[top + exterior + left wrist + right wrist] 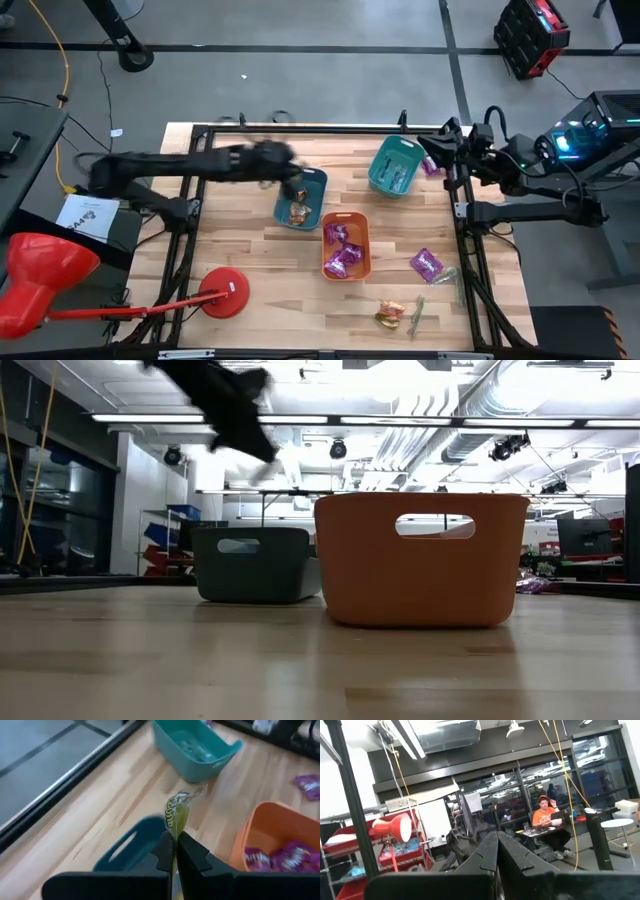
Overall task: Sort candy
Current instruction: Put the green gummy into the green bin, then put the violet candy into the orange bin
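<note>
Pinched in my left tool (175, 851), a green stick candy (176, 815) hangs near the orange bin (346, 244) holding purple packets (343, 258); several sweets beyond remain unsorted.

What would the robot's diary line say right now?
left gripper: shut on green candy stick, above dark blue bin | right gripper: shut, parked at table's edge

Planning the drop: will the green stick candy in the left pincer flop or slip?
The green stick candy stands fairly straight above the left pincer, so probably stiffish. Its crinkled wrapper end looks floppy. The thin, glossy wrapper might slip if loosened.
</note>
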Robot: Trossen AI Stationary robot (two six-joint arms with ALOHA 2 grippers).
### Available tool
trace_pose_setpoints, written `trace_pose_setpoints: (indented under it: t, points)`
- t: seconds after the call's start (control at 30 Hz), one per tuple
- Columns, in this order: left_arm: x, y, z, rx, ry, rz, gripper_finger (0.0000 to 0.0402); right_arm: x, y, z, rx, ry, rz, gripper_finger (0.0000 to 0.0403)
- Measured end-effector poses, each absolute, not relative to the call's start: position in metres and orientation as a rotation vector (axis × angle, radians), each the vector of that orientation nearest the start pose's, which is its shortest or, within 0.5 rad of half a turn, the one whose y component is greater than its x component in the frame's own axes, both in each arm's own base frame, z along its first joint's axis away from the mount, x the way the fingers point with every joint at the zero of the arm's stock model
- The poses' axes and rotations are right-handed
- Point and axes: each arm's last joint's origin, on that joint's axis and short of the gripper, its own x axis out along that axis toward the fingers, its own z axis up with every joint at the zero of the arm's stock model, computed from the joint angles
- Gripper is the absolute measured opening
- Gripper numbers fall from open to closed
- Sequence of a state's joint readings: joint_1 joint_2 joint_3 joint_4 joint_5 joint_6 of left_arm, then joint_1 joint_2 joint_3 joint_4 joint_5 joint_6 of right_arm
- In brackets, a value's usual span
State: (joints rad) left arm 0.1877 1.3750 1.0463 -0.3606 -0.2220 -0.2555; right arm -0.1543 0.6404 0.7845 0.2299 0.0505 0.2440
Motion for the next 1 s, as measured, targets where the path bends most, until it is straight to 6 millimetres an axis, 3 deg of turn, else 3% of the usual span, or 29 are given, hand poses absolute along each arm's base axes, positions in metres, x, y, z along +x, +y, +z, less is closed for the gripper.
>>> trace_pose_setpoints:
  t: [0.27, 0.4, 0.5, 0.63, 0.77, 0.9, 1.0]
  points:
    - [0.436, 0.091, 0.257, -0.085, 0.436, 0.39, 0.0, 0.135, -0.023, 0.393, 0.201, -0.423, -0.157, 0.0]
    - [0.489, 0.107, 0.257, -0.088, 0.307, 0.346, 0.0, 0.132, -0.022, 0.398, 0.196, -0.482, -0.15, 0.0]
    - [0.517, 0.118, 0.247, -0.093, 0.281, 0.341, 0.0005, 0.131, -0.022, 0.4, 0.185, -0.505, -0.158, 0.0]
    - [0.542, 0.125, 0.221, -0.121, 0.294, 0.317, 0.003, 0.133, -0.023, 0.399, 0.181, -0.495, -0.184, 0.0]
    - [0.552, 0.127, 0.208, -0.119, 0.335, 0.313, 0.0077, 0.136, -0.025, 0.397, 0.191, -0.481, -0.235, 0.0]
    - [0.55, 0.129, 0.211, -0.129, 0.351, 0.32, 0.0132, 0.139, -0.027, 0.394, 0.205, -0.454, -0.288, 0.0]
    - [0.536, 0.133, 0.228, -0.147, 0.451, 0.318, 0.0168, 0.14, -0.03, 0.39, 0.239, -0.43, -0.394, 0.0]
